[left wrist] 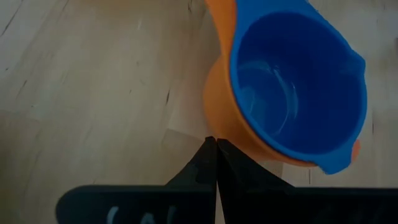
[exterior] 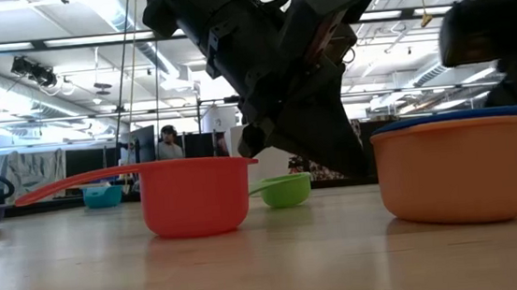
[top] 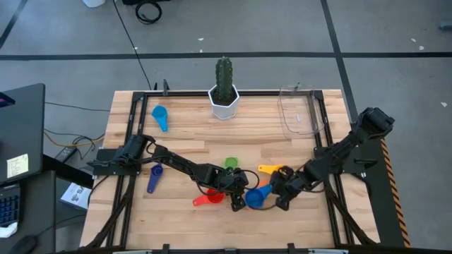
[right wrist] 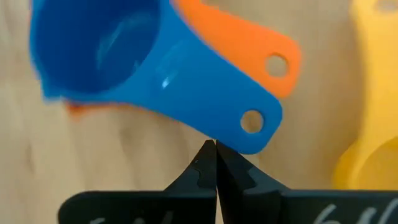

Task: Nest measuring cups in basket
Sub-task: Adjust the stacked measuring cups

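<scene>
- Both my grippers are pinched fully shut and hold nothing. My left gripper (top: 238, 202) sits just beside the bowl of the blue cup (left wrist: 297, 93); my right gripper (top: 280, 200) sits at the tip of that cup's handle on the other side.
- The blue cup is already nested inside the orange cup (left wrist: 217, 106), their handles splayed a little apart, and the pair rests on the table (top: 183, 141) between my two grippers.
- Risk: with the fingers closed I would only push. A nudge from either side could slide the stack, tip the blue cup out of the orange one, or knock it into the yellow cup (right wrist: 373, 143) just beside my right gripper.
- Risk: my left arm lies near the red cup (exterior: 193, 196) and the green cup (exterior: 286, 190); a careless swing could scatter them.
- The clear basket (top: 300, 113) stands well away from both grippers, beyond my right arm near the table's far edge, and I judge it empty: no cup is in it yet.
- The light blue cup (top: 159, 115) and the purple cup (top: 153, 178) lie apart, out past my left arm.
- The white pot (top: 224, 101) holds only its cactus.
</scene>
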